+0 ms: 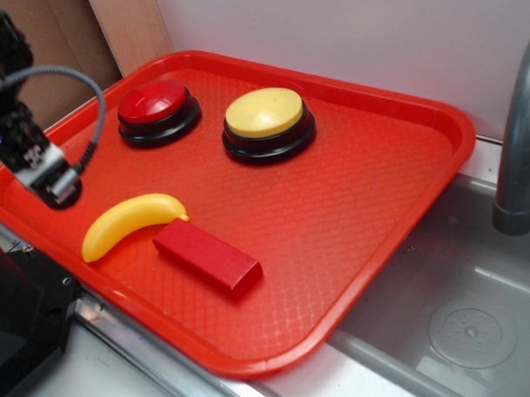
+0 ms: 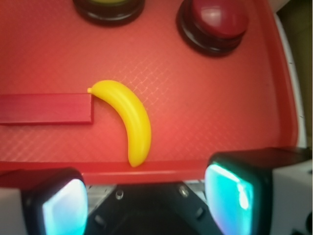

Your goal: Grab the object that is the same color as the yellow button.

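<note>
Near the tray's (image 1: 401,107) 9 o'clock edge, hovering with gripper (image 2: 142,200) wide open and empty. Approaching the banana (image 2: 128,119), lying at 7 o'clock beside the block (image 2: 44,108), matching the yellow button (image 1: 265,113). Next, probably: advancing, descending, straddling it, closing.

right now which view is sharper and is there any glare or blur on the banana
Exterior view: mostly sharp, soft highlight along the banana, glare on the yellow button, the arm at left blurred. Wrist view: softer overall, banana fairly clear with a faint sheen, the open pincer fingers out of focus, glowing teal.
</note>
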Controlling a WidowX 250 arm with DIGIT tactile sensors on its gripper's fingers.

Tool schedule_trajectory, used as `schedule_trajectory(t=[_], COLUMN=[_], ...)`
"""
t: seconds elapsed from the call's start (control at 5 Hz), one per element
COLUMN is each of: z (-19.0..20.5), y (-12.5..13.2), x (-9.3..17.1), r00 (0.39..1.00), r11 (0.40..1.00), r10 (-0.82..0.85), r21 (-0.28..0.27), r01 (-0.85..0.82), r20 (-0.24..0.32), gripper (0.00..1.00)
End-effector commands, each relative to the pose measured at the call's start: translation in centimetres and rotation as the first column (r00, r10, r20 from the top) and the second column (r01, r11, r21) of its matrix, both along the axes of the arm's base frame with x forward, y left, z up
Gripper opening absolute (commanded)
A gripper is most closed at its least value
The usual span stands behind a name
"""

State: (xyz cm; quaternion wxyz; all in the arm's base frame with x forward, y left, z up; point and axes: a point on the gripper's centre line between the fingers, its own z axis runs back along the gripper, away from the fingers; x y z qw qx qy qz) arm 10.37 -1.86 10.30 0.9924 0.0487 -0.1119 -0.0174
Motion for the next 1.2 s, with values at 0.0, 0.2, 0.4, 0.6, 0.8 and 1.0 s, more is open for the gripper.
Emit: schedule_trajectory(t=[0.0,0.2,0.4,0.6,0.8,1.0], z=[-4.4,-6.8,-8.4,-8.9,-8.8,-8.5], y=[0.2,0.8,0.8,1.0,0.9,0.9], x=[2.7,3.6,3.7,3.6,3.6,3.7], r00=[0.994,0.991,0.989,0.987,0.988,0.988], r11=[0.995,0.992,0.989,0.984,0.984,0.984], r10=[-0.094,-0.127,-0.147,-0.157,-0.15,-0.156], r21=[0.035,-0.001,-0.028,-0.083,-0.092,-0.086], r01=[0.093,0.128,0.148,0.16,0.152,0.156], r20=[0.051,0.049,0.027,0.041,0.033,0.008], gripper=[1.0,1.0,1.0,1.0,0.0,0.0])
